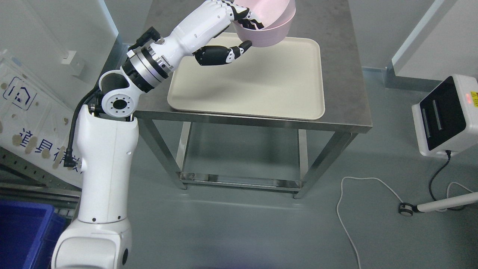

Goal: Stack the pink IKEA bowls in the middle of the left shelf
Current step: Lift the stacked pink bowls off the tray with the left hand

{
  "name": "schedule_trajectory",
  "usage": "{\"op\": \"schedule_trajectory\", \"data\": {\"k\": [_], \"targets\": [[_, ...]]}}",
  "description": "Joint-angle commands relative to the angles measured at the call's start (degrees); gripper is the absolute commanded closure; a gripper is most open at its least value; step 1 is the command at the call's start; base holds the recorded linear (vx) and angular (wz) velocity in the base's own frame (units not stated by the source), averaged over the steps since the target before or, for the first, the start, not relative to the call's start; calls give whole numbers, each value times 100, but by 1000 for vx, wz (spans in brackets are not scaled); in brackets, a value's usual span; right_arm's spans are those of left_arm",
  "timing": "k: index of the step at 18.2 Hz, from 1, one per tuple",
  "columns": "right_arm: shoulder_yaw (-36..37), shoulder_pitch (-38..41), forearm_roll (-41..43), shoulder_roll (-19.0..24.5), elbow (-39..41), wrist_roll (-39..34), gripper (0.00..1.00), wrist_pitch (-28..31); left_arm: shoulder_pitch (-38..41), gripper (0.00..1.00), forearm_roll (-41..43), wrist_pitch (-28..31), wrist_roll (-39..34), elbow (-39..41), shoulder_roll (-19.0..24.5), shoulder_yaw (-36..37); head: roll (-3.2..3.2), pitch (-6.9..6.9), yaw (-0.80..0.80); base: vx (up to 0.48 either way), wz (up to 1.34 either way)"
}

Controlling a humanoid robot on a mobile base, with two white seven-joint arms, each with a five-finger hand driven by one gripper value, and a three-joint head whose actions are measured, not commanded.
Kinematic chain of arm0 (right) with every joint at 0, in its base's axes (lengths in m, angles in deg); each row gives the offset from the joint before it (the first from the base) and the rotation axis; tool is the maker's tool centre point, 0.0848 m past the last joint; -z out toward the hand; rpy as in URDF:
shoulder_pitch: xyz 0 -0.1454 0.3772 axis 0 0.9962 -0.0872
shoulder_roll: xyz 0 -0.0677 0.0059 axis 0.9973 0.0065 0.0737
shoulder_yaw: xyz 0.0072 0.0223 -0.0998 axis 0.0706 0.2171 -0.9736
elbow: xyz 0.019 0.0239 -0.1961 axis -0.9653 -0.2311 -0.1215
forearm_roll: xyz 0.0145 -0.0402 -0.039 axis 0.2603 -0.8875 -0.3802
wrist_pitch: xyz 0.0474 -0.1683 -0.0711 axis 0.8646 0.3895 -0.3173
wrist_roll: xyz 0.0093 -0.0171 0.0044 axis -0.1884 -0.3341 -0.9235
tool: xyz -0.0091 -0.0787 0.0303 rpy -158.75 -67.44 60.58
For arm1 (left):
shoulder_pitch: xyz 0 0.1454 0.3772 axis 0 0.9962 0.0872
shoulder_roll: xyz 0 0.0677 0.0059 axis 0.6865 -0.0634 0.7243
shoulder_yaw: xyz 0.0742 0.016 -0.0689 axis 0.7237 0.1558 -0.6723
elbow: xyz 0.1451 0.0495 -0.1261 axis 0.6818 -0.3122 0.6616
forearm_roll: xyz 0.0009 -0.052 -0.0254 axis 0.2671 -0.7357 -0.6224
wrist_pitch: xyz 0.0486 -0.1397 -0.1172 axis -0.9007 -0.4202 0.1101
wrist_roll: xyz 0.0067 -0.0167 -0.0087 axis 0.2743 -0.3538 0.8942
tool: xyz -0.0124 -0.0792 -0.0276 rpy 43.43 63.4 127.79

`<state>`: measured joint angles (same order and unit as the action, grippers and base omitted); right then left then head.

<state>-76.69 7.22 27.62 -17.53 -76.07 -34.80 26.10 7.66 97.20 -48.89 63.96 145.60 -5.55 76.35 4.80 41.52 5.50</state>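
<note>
- Pink bowl (270, 22), one visible, at the top edge of the head view; its upper part is cut off by the frame.
- Left hand (227, 31) grips the bowl: dark fingers (248, 18) hook over the rim into the inside, and the thumb (239, 50) presses the outer wall from below. Grasp is closed on the near-left rim.
- Bowl is tilted, with its opening turned towards the hand, and shows above the far edge of the tray (257, 82). Its base is lifted clear of the tray.
- Tray: one, cream, rounded rectangle, lying flat on the steel tabletop (347, 74).
- Left arm (108, 157): white, rising from the lower left and bending at the elbow towards the tabletop.
- Right arm: out of the view.
- Table frame: a lower steel rail shows beneath the tabletop.
- Floor, right side: one white device with a black panel (446, 116), its dark cable, plus one loose white cable (345, 209).
- Lower left corner: one blue bin (24, 231).
</note>
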Motion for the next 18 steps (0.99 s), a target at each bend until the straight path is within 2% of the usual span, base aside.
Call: {"op": "schedule_trajectory", "data": {"k": [1, 5, 8, 18], "targets": [[53, 1, -44, -100, 0, -4, 0, 3, 189, 97, -101, -90, 13, 239, 100, -197, 0, 0, 0, -97, 7], [53, 1, -44, -100, 0, 5, 0, 3, 276, 97, -110, -257, 65, 248, 100, 109, 0, 0, 0, -106, -2], [53, 1, -44, -100, 0, 5, 0, 3, 435, 97, -136, -739, 496, 256, 100, 365, 0, 0, 0, -123, -96], [53, 1, -44, -100, 0, 5, 0, 3, 611, 96, -654, -881, 619, 353, 100, 50, 0, 0, 0, -257, -294]]}}
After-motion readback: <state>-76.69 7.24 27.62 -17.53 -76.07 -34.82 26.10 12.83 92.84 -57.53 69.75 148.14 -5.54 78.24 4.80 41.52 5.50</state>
